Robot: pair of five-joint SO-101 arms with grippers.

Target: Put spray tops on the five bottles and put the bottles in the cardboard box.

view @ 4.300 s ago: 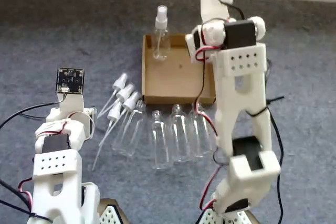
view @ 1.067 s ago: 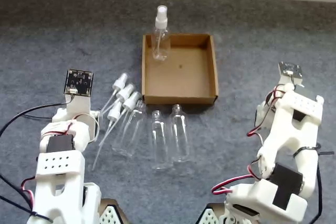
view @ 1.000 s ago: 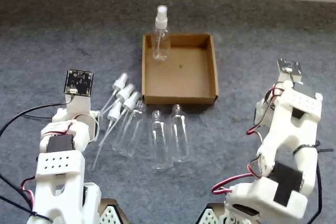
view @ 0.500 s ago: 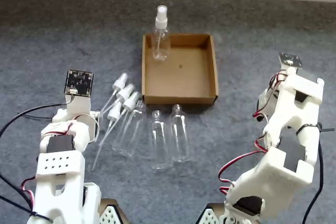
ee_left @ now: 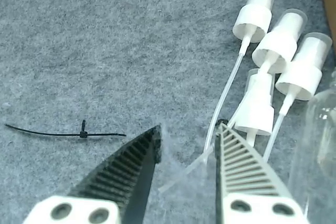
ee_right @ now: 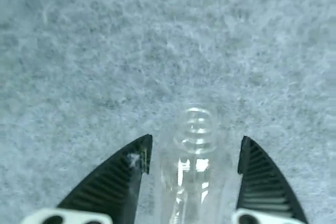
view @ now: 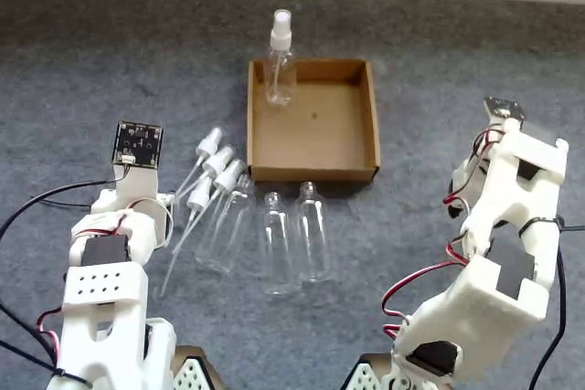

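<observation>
Fig.: two-arm bench, seen from above and from both wrists. Your L gripper hangs low over the grey counter w/ jaws spread and nothing clamped; the thin tube of one of the four loose spray tops runs btwn its tips. A black cable tie lies nearby. Your R gripper, off to the box's right, is open around a clear uncapped bottle, neck pointing away from the wrist. Note three bottles lying side by side just in front of the box, spray tops to their left. One capped bottle stands upright in the box's far-left corner.
</observation>
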